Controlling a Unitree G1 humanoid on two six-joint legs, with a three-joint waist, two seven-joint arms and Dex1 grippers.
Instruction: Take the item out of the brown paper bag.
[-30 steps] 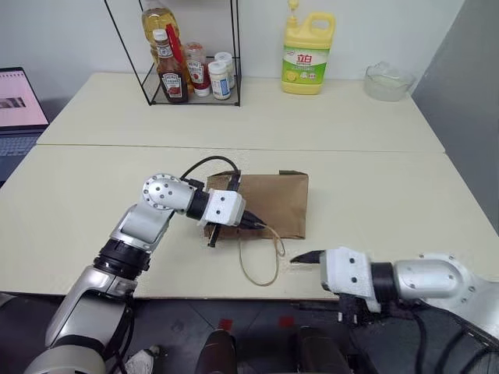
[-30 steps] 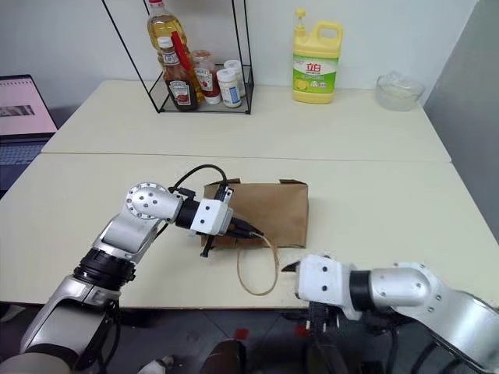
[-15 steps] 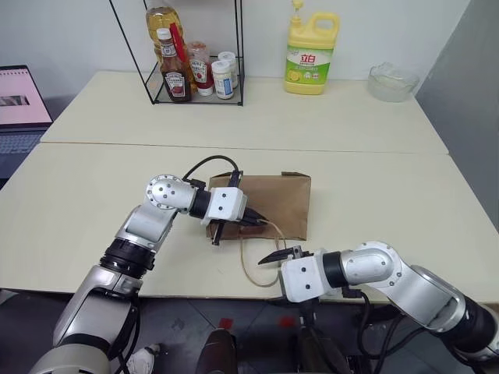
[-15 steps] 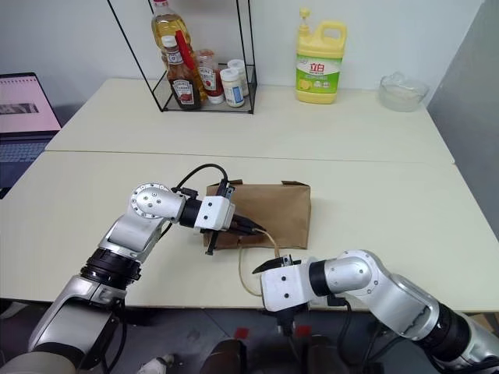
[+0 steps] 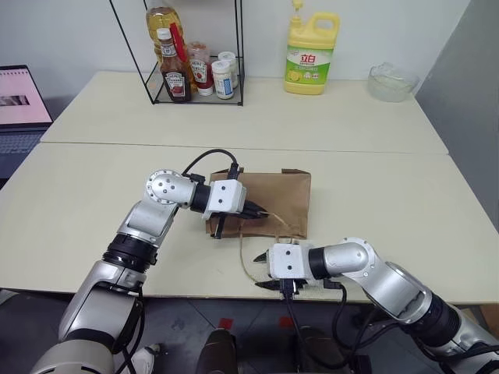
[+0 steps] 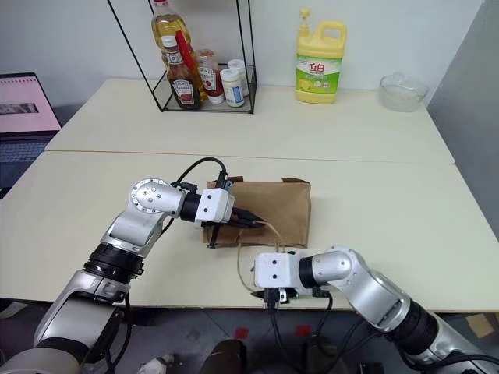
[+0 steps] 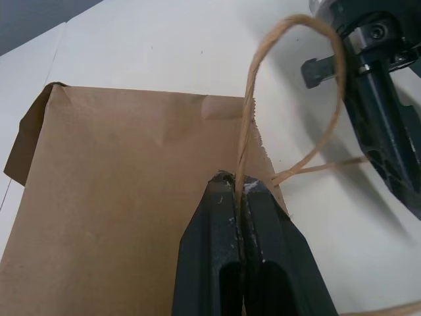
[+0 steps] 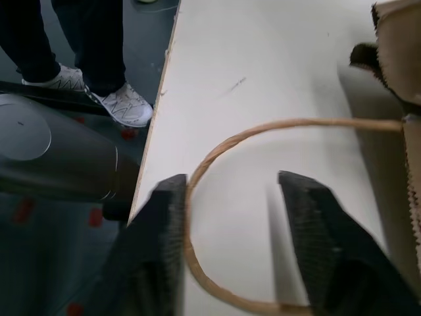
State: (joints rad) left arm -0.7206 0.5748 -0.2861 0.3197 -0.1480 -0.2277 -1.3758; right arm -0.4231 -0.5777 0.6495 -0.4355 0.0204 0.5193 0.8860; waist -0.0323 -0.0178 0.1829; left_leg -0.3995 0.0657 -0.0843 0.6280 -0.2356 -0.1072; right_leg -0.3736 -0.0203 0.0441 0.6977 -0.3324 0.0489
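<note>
right hand [image 5: 265, 276] now in from the right, spread around cord loop [image 8: 217, 148] at table edge [image 8: 154, 155]; left hand [image 7: 238, 191] pinching cord handle [image 7: 247, 118]

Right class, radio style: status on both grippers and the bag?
Left gripper shut on cord handle. Right gripper open around second handle loop. Brown paper bag flat; item unseen.

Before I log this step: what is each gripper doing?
Left gripper: shut on the cord handle of the brown paper bag.
Right gripper: open, fingers astride the other handle loop, holding nothing.
</note>
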